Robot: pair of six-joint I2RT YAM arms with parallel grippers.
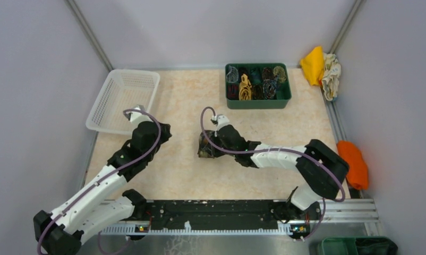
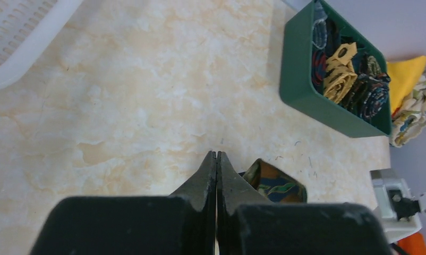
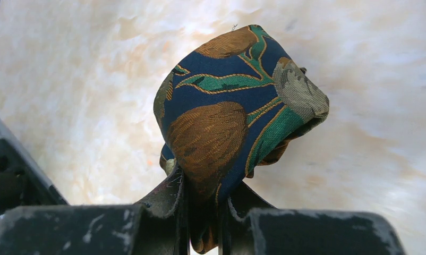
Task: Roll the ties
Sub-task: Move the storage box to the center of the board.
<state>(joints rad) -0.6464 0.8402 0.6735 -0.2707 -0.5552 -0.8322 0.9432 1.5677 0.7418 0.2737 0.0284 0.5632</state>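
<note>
Brown-and-navy tie (image 3: 237,117): wound into a fat roll with teal streaks, about mid-table (image 1: 179,106), a little left of centre. I could not tell whether it rested on the top or hung just above it.
Right gripper (image 3: 200,197): its 2 fingers were pinched nearly together on the roll's loose tail, with only fabric between them. I judged the grip was there to stop the coil springing open.
Why that spot: bare tabletop lay all round the roll, which looked to me like the working patch for winding.
Left gripper (image 2: 216,159): fingertips pressed together with nothing between them, hovering over the table to the left of the roll. It seemed parked out of the way, lending no hand.
Green bin (image 1: 258,103): on the far side, right of centre, packed with rolled ties (image 1: 256,82) in gold, teal, maroon and grey. That was probably where this 1 belonged, though I saw no obvious free slot.
White basket (image 1: 120,98): far left, just beside the left arm and well apart from the roll.
Cloths: a yellow cloth (image 1: 313,64) and a pale patterned cloth (image 1: 332,74) were bunched in the far right corner, and an orange cloth (image 1: 353,162) lay at the right edge. None was near the roll.
In the way: a purple cable (image 1: 202,125) looped up from the right wrist, close over the roll. Nothing lay between roll and bin.
</note>
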